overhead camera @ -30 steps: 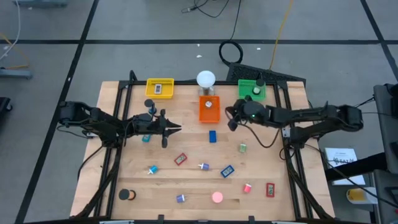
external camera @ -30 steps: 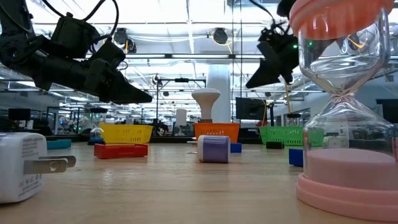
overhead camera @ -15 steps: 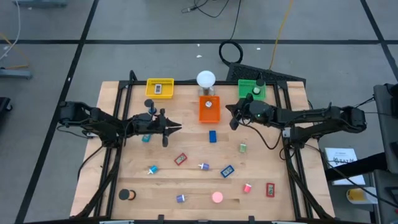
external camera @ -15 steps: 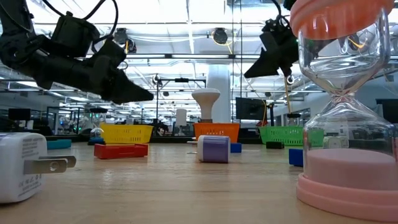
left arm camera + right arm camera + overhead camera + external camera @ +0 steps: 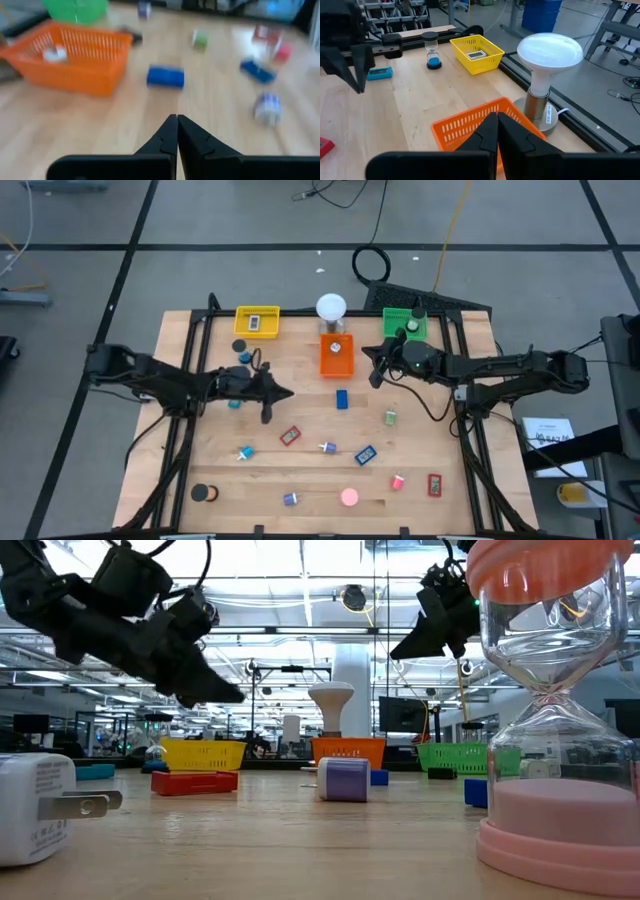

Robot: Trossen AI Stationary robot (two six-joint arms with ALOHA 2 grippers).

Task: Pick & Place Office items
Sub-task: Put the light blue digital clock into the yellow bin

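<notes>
Wooden table (image 5: 300, 465) under me holds little office items, spread well apart, below and between my arms. My left claw (image 5: 177, 120) is closed on nothing, up in the air. My right claw (image 5: 497, 117) is closed and empty too, near the orange tray (image 5: 336, 357). If I drop down closed, I think I will just bump the bare table. I count three trays and one white lamp (image 5: 331, 308).
</notes>
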